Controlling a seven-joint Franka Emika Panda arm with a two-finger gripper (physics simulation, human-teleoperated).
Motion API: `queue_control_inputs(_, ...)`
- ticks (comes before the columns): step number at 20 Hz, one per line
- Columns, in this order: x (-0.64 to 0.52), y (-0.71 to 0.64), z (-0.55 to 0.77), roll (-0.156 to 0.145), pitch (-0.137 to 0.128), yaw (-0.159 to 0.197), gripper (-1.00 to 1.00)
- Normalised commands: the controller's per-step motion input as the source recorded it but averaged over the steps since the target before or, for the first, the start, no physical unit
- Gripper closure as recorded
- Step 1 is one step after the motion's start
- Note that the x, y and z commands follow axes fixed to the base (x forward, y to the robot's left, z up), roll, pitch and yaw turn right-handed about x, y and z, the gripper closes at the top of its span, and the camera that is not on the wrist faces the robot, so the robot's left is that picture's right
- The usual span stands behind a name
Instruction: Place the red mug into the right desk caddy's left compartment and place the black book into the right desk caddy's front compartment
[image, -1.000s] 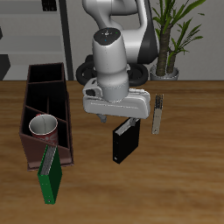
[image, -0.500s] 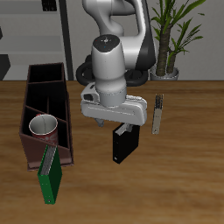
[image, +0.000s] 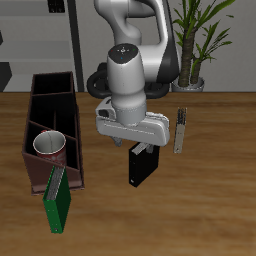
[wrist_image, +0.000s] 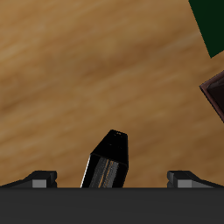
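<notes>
The black book (image: 143, 165) stands upright on the table, apart from the caddy; in the wrist view it (wrist_image: 108, 162) shows from above, white page edge between the covers. My gripper (image: 138, 147) hangs just above it, open, with one fingertip on each side of the book (wrist_image: 112, 178) and touching nothing. The red mug (image: 47, 145) stands upright inside a section of the right desk caddy (image: 72, 120), a long dark reddish-brown box. A corner of the caddy also shows in the wrist view (wrist_image: 214, 94).
A larger green book (image: 57, 200) stands upright in front of the caddy and also shows in the wrist view (wrist_image: 210, 22). A thin grey striped object (image: 181, 130) lies beside the black book, farther back. A potted plant (image: 195, 60) stands at the table's back.
My gripper has come down a little towards the black book. The book, the mug and the caddy have not moved.
</notes>
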Motion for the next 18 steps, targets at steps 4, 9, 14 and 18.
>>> queue_control_inputs(4,-0.03,-0.04,-0.14,-0.003,0.016,-0.053,-1.0)
queue_control_inputs(9,-0.07,0.07,-0.07,0.003,-0.006,-0.027,-1.0)
queue_control_inputs(14,-0.12,0.18,-0.12,0.03,0.007,-0.025,-1.0)
queue_control_inputs(18,-0.01,0.09,-0.13,0.016,0.032,-0.032,-1.0)
